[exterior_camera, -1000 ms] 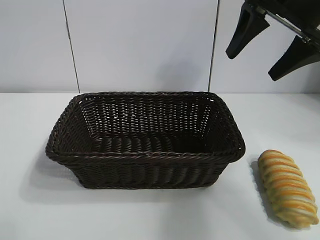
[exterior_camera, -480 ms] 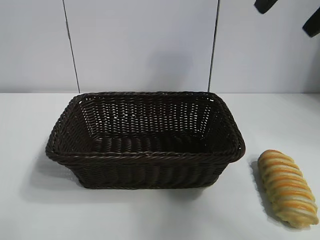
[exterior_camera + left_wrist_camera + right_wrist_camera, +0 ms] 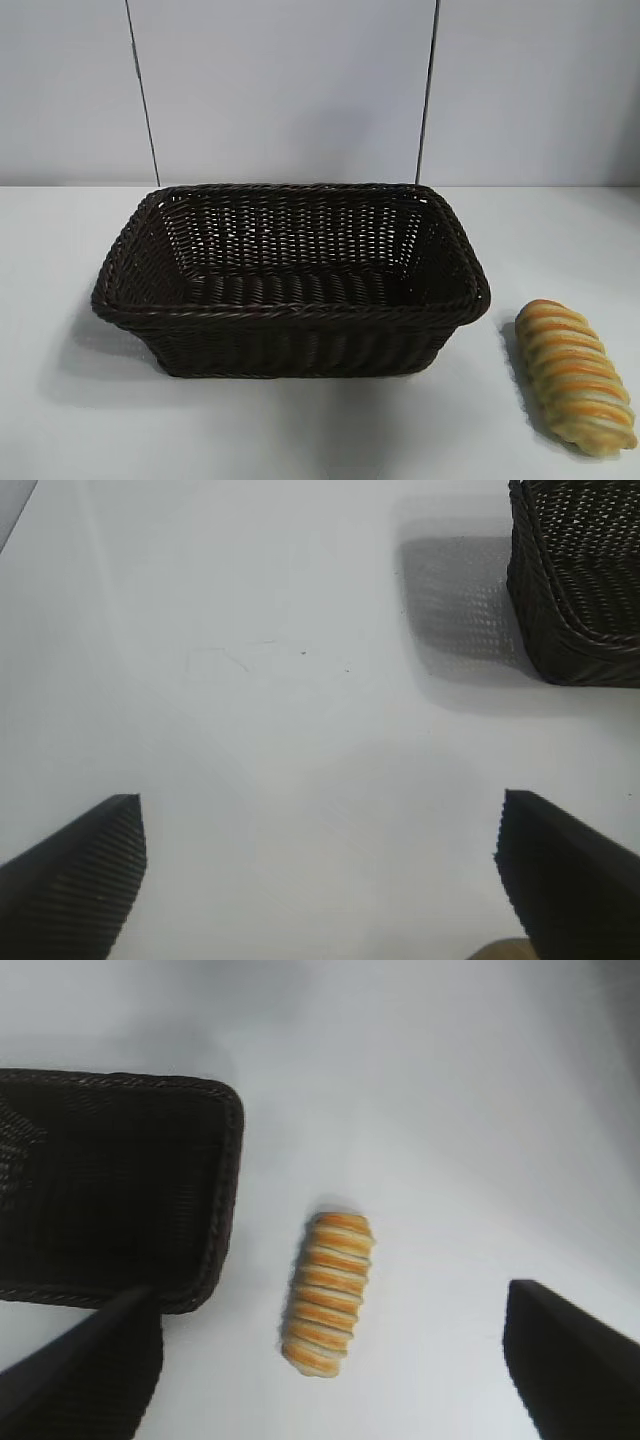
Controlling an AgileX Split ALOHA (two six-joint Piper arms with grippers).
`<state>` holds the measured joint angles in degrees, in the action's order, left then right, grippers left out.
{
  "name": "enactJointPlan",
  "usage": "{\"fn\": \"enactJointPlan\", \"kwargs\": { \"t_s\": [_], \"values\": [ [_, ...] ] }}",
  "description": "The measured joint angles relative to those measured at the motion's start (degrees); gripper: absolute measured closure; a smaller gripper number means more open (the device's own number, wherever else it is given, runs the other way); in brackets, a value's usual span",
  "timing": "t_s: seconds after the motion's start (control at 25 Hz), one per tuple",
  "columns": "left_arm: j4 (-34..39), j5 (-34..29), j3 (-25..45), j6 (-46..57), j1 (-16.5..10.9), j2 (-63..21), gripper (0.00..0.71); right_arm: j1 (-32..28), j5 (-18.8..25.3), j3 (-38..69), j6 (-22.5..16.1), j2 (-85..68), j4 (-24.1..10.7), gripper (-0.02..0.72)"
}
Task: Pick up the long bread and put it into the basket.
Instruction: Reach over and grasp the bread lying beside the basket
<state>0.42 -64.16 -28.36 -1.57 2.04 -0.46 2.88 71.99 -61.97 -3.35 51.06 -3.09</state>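
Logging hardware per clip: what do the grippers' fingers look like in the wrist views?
The left gripper has two black, wedge-shaped fingers with finely ribbed inner pads. The right gripper has similar black, tapered fingers. No cables or markings show.

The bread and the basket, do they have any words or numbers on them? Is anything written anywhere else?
None: no words, numbers, labels or signs can be read in any view.
The long bread carries only orange-brown stripes.
The basket shows only dark woven wicker.
The table and the wall are plain; the wall has two thin dark lines, not writing.
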Motion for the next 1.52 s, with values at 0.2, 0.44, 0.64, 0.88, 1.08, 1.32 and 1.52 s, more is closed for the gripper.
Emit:
{"fn": "enactJointPlan", "kwargs": {
  "t_s": [0.2, 0.44, 0.64, 0.88, 1.08, 1.32, 1.52],
  "values": [
    [0.0, 0.0, 0.0, 0.0, 0.0, -0.2, 0.023, 0.0, -5.8, 12.3, -0.5, -2.2, -0.7, 0.042],
    [0.0, 0.0, 0.0, 0.0, 0.0, -0.2, 0.023, 0.0, -20.3, 24.7, -3.0, -0.1, -0.6, 0.042],
    [0.0, 0.0, 0.0, 0.0, 0.0, -0.2, 0.023, 0.0, -32.2, 29.6, -4.3, 6.1, -0.3, 0.042],
    [0.0, 0.0, 0.0, 0.0, 0.0, -0.2, 0.023, 0.0, -43.6, 29.6, -4.4, 19.3, 2.4, 0.042],
    [0.0, 0.0, 0.0, 0.0, 0.0, -0.2, 0.023, 0.0, -51.0, 29.6, -4.4, 28.7, 6.9, 0.042],
    [0.0, 0.0, 0.0, 0.0, 0.0, -0.2, 0.023, 0.0, -57.3, 29.6, -4.4, 34.9, 8.5, 0.042],
    [0.0, 0.0, 0.0, 0.0, 0.0, -0.2, 0.023, 0.0, -58.3, 29.6, -4.4, 36.3, 9.1, 0.042]
  ]
}}
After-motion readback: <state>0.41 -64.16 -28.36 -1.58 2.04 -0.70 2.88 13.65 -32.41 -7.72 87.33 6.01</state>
